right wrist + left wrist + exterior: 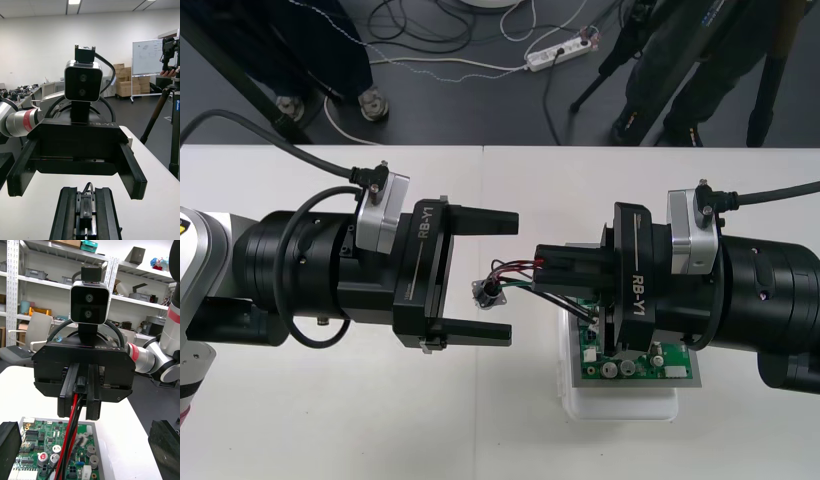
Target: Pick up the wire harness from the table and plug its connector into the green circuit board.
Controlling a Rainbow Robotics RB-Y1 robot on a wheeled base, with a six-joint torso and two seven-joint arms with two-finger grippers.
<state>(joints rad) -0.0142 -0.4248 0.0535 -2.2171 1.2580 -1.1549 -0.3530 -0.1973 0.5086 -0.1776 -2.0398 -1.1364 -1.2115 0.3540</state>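
My right gripper is held above the table, left of the green circuit board, and is shut on the harness's black plug. Red and black wires hang from the plug down over the board. In the front view the wires run left to the round metal socket. The socket hangs below the wide-apart fingers of my left gripper, which is open and faces the right one. The left gripper's fingers touch nothing.
The board sits on a white base near the table's front right, partly under my right wrist. Both arms stretch across the table's middle. Cables and a power strip lie on the dark floor beyond the far edge.
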